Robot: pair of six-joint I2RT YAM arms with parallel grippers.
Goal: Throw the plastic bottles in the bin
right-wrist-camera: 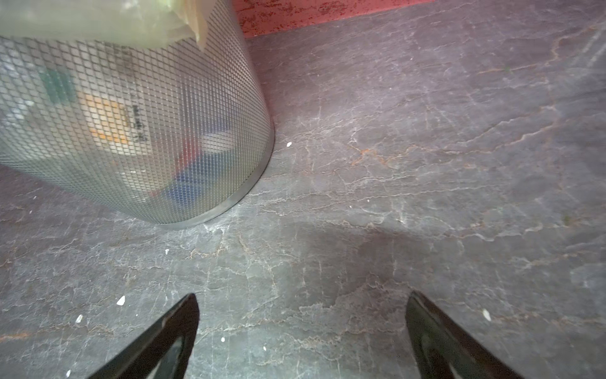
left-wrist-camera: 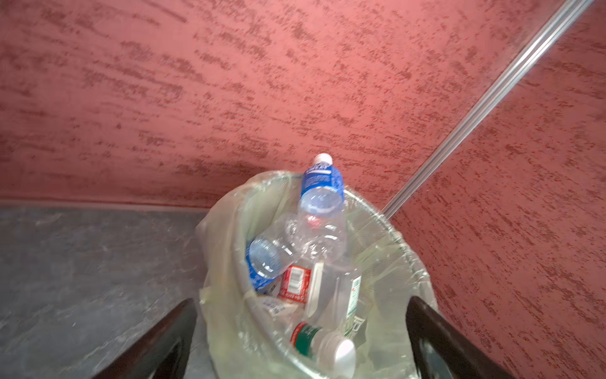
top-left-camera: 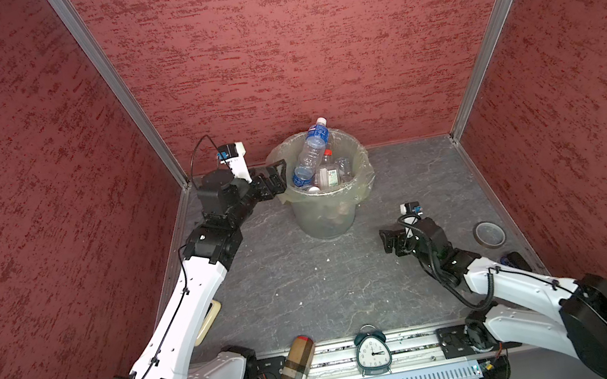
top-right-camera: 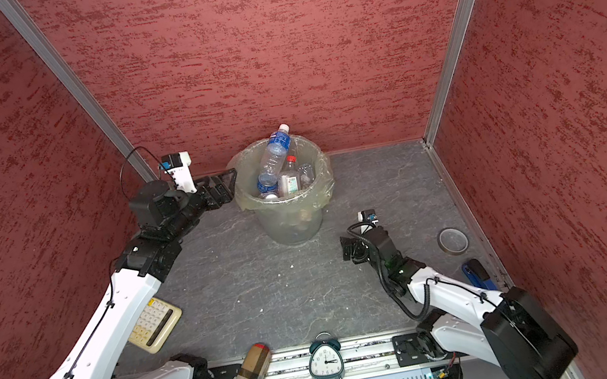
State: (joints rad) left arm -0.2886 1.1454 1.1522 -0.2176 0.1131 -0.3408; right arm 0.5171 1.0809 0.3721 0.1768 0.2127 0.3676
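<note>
Bottles [top-left-camera: 313, 148] sit in bin [top-left-camera: 323, 216]; I judge them light, thin, slick, best pinched at the neck. Left jaws wide beside rim; right jaws wide; both empty.

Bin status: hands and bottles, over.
Left hand open, empty, beside bin rim. Right hand open, empty, over table. Bottles in bin, blue-label bottle poking above rim. Nothing blocking.

A robotics lab booth is shown; red textured panels [top-left-camera: 290, 53] are joined by aluminium posts [top-left-camera: 115, 88]; a left arm [top-left-camera: 187, 304] and right arm [top-left-camera: 521, 287] are mounted on a metal rail [top-left-camera: 335, 357].
</note>
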